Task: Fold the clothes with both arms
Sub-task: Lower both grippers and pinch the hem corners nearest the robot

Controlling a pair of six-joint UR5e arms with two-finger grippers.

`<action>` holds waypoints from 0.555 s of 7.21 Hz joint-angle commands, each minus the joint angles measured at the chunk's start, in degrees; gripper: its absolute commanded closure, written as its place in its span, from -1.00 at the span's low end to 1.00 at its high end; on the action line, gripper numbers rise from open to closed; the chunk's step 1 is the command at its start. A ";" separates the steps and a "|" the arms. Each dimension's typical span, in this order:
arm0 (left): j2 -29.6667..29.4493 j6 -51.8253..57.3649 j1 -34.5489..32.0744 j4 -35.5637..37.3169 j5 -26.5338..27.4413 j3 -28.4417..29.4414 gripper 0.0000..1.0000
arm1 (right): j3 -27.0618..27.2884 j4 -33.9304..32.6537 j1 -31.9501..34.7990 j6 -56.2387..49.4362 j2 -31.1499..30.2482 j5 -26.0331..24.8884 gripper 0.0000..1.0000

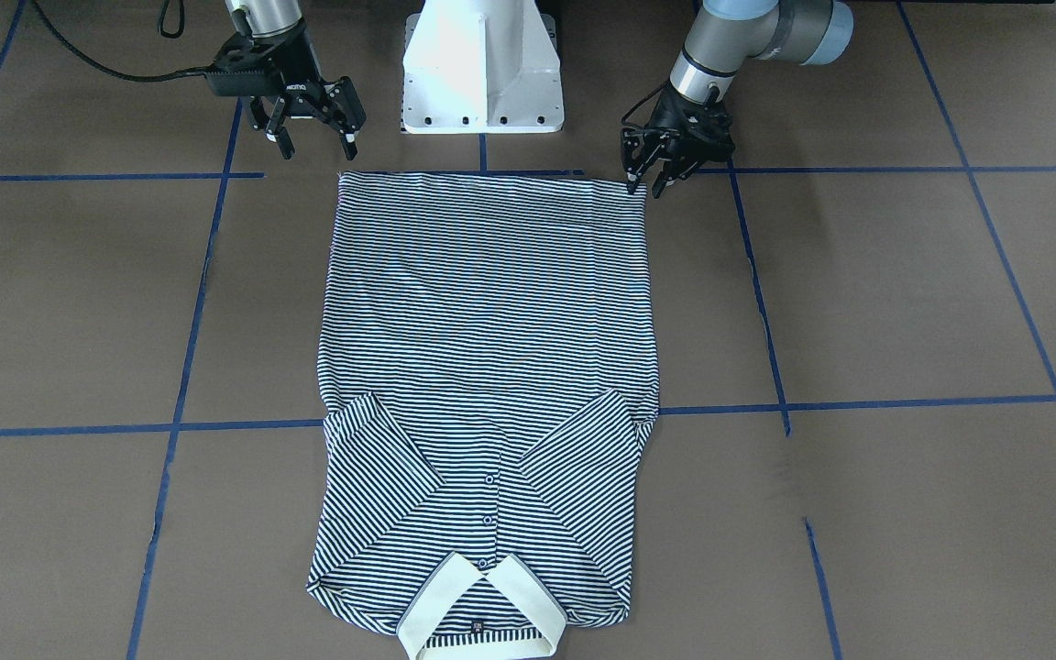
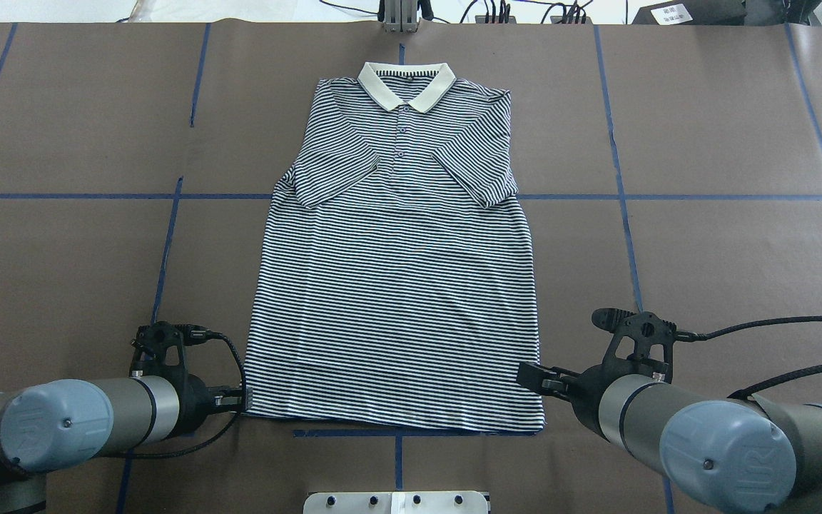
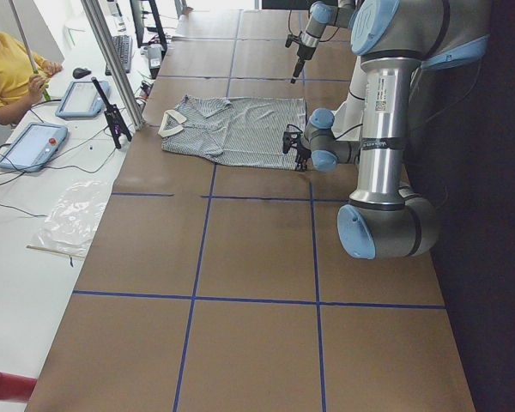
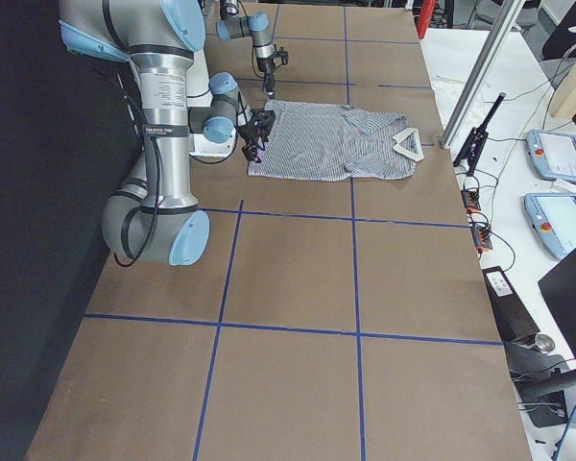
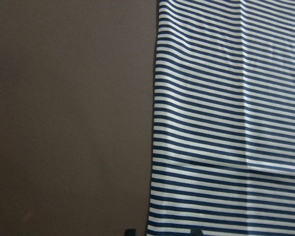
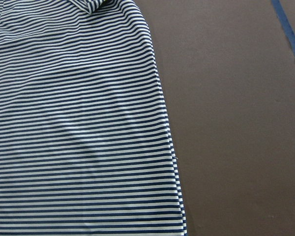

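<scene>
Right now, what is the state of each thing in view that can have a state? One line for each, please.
polo shirt: spread flat, front up, hem toward the robot.
sleeves: both folded in over the chest.
collar: lying flat at the far end.
left gripper: open, low at one hem corner.
right gripper: open, near the other hem corner, off the cloth.

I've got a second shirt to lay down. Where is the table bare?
Bare table flanks the polo shirt on both sides, out to the table's ends. Crowded along the hem: left gripper and right gripper are at its corners, near the white base.
</scene>
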 commanded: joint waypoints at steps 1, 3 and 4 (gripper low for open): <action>-0.08 -0.02 0.17 0.01 0.02 0.27 0.06 | 0.00 0.00 0.03 -0.02 -0.03 -0.03 -0.99; -0.08 -0.02 0.35 0.01 0.02 0.45 0.10 | -0.09 0.00 0.03 -0.02 -0.12 -0.03 -0.99; -0.08 -0.02 0.35 0.10 0.02 0.45 0.11 | -0.09 0.00 0.03 -0.02 -0.29 -0.03 -0.99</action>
